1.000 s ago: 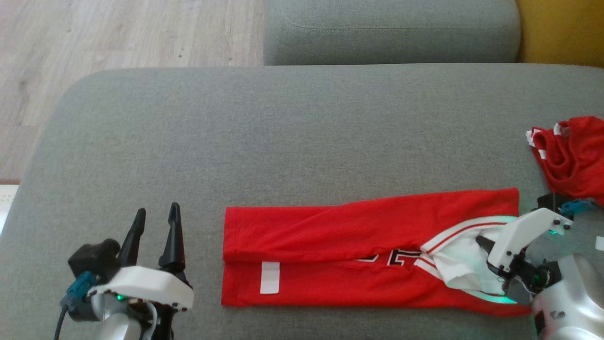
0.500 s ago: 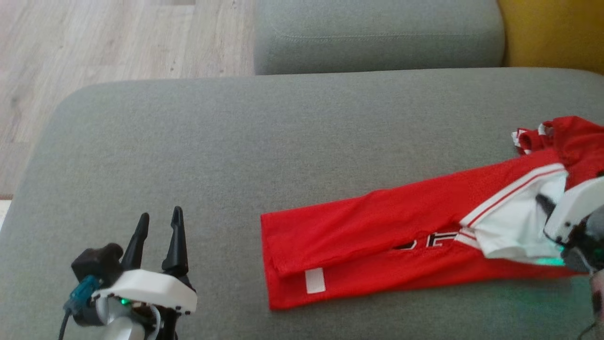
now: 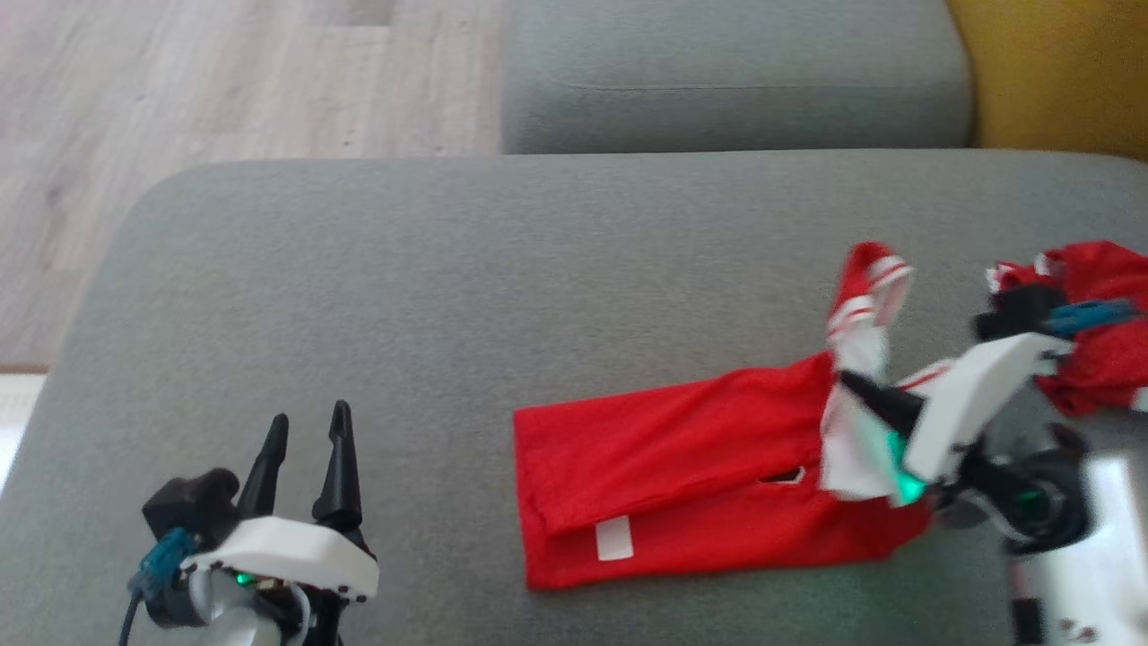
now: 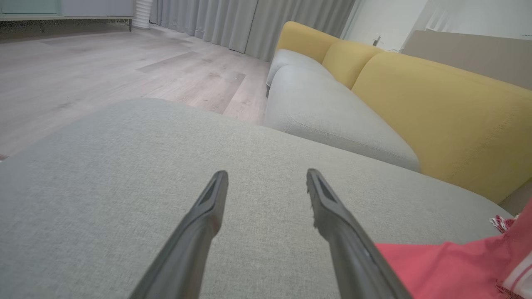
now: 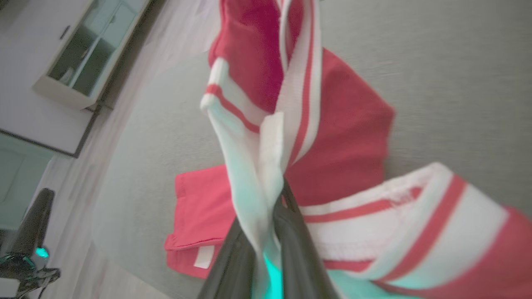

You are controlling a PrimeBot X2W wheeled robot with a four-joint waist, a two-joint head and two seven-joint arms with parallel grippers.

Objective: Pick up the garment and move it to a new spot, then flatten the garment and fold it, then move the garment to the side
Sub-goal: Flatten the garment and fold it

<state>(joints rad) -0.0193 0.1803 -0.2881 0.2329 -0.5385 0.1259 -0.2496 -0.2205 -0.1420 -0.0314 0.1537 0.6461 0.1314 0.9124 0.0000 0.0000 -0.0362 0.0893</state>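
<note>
- The right gripper [image 3: 863, 392] is pinching shut on the striped red-and-white end of the garment [image 3: 682, 467], lifting it off the grey cushion [image 3: 430, 269] towards its right edge.
- The garment's long axis is running left to right across the cushion's near half, and the end with the white label [image 3: 614, 538] is lying flat.
- The left gripper [image 3: 309, 429] is hovering spread wide and empty by the near-left corner, well apart from the garment.
- The free length is trailing leftward from the pincer, so the right arm is probably the one carrying.
- A crumpled red cloth [image 3: 1099, 305] is lying just beyond it at the right edge.
</note>
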